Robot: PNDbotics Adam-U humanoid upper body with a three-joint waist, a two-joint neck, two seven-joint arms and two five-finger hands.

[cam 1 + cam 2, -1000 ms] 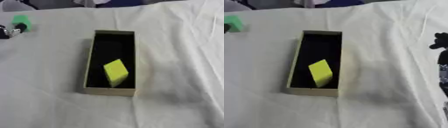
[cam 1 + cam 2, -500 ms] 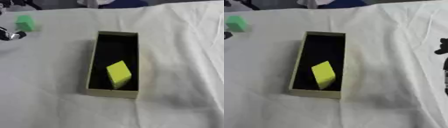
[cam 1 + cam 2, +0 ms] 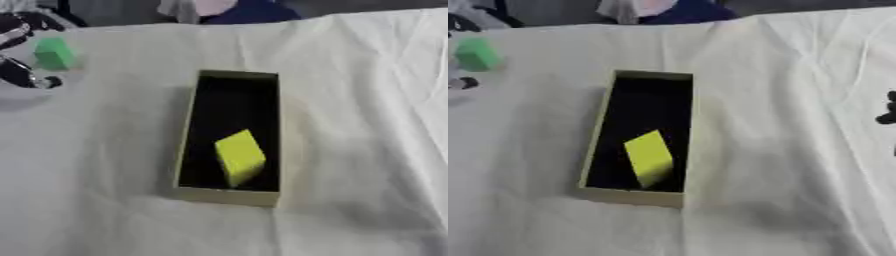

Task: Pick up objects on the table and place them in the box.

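While the left hand [image 3: 19, 55] shows at the far left edge of the counter [image 3: 96, 150], its dark fingers are curled around a green block [image 3: 54, 53], above the white cloth. A long box [image 3: 229, 192] with pale walls and a black inside lies in the middle, its length running near to far. One yellow block [image 3: 239, 156] leans tilted in its near end. At the right edge only dark fingertips of the right hand [image 3: 886, 112] show; I cannot tell how wide it is.
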